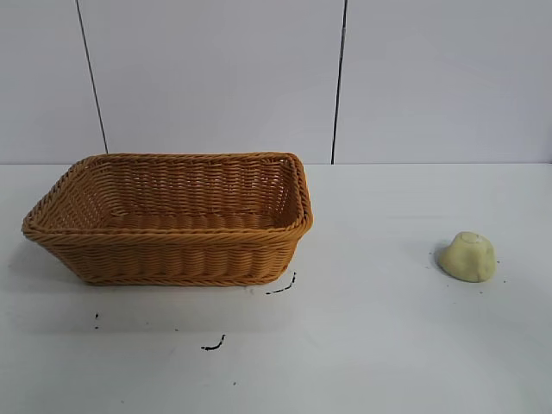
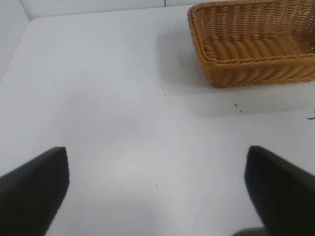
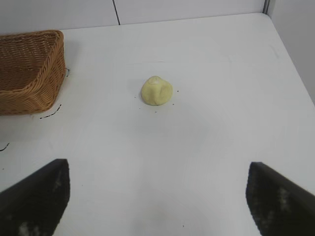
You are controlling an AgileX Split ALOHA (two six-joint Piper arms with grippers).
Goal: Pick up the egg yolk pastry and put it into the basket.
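The egg yolk pastry [image 1: 467, 256], a small pale yellow dome, sits on the white table at the right; it also shows in the right wrist view [image 3: 156, 90]. The orange-brown wicker basket [image 1: 172, 250] stands at the left, holding nothing that I can see, and shows in the left wrist view [image 2: 256, 69] and the right wrist view [image 3: 29, 83]. My right gripper [image 3: 157, 167] is open and empty, well short of the pastry. My left gripper [image 2: 157, 157] is open and empty over bare table, away from the basket. Neither arm shows in the exterior view.
Small black marks [image 1: 214, 345] lie on the table in front of the basket. A white wall with dark seams [image 1: 339, 82] stands behind the table. The table's edge [image 3: 290, 59] runs well beyond the pastry in the right wrist view.
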